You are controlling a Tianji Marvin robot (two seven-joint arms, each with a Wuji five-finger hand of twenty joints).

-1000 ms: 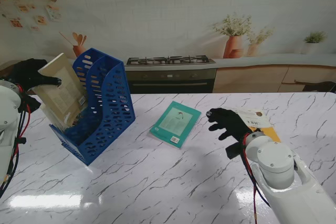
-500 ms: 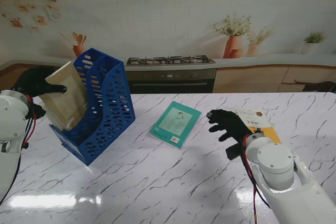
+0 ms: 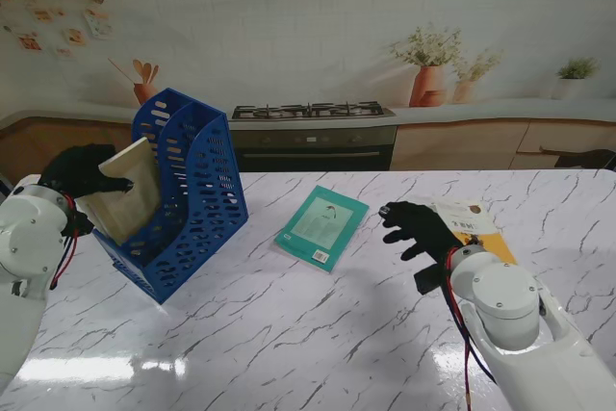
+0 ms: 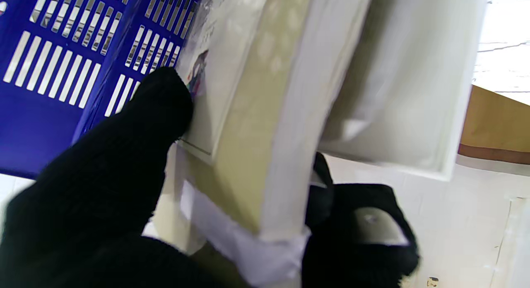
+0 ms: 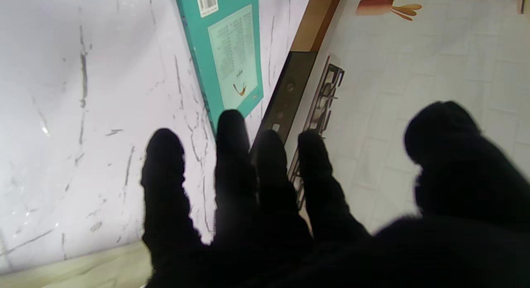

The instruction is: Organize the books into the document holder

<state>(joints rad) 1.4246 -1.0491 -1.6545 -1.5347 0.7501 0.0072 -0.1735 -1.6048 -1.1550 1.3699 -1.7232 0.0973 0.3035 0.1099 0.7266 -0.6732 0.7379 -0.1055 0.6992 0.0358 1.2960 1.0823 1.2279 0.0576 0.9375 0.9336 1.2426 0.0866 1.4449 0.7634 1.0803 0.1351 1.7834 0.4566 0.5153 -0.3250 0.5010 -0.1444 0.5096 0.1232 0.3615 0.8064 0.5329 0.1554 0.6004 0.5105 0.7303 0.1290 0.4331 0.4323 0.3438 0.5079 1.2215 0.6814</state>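
The white marble surface (image 3: pixel 289 334) stretches wide, with a kitchen backdrop running behind its far edge. Toward the far left corner stands the blue document holder (image 3: pixel 188 190), a slotted plastic rack tipped back on a slant, its open side facing the left edge. Resting in that open side is a thick cream-covered book (image 3: pixel 130 194), leaning at the same tilt with its upper corner poking out past the holder's rim. The left hand (image 3: pixel 82 170), in a black glove, is clamped on that upper corner; the left wrist view shows the thumb (image 4: pixel 145 126) pressed to one cover and other fingers (image 4: pixel 356 226) wrapped behind the page block, so the book is firmly pinched right against the blue slotted wall.

Near the middle of the surface, toward the far edge, lies a teal paperback (image 3: pixel 321 226), flat, back cover up with a barcode showing, well apart from the holder. Toward the right edge lies a white-and-orange book (image 3: pixel 472 223), also flat. The right hand (image 3: pixel 416 228) sits partly over that book's near-left corner, its fingers (image 5: pixel 232 155) spread and straight, gripping nothing, pointing toward the teal paperback without touching it.
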